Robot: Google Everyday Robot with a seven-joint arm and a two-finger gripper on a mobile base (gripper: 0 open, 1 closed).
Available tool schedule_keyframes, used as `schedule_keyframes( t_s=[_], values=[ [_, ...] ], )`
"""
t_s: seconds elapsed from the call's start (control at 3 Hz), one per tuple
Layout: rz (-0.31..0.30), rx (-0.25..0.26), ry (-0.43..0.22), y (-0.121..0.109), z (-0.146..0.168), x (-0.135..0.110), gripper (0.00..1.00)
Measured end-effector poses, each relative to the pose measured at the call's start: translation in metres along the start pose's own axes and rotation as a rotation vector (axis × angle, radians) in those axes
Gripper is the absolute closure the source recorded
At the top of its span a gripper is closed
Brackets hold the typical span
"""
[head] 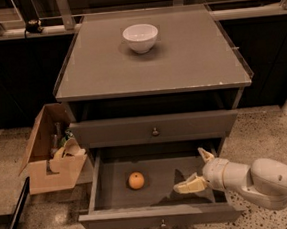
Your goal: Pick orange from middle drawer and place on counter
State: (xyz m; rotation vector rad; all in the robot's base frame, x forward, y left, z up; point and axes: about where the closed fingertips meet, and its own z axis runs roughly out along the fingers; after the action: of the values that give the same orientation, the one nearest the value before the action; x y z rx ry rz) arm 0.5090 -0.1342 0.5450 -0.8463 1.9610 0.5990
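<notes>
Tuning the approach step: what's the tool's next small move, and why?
Probably ease the tool left and slightly down toward the orange. It sits open over the right side of the open middle drawer, while the orange lies apart from it on the drawer floor, left of centre.

Bowl (140, 37) on counter (194, 62) toward 11 o'clock of its centre, middle drawer (115, 191) open below upper drawer front (194, 124), orange (136, 180) inside it, gripper (195, 171) at orange's 3 o'clock, apart, cardboard box (40, 168) on floor at drawer's 9 o'clock.
</notes>
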Motion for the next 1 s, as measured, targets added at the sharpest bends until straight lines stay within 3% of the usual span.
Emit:
schedule_keyframes(
  t_s=[0.33,1.0],
  values=[
    [0.000,0.000,0.000,0.000,0.000,0.000,0.00],
    [0.060,-0.030,-0.097,-0.015,0.070,0.024,0.00]
  ],
)
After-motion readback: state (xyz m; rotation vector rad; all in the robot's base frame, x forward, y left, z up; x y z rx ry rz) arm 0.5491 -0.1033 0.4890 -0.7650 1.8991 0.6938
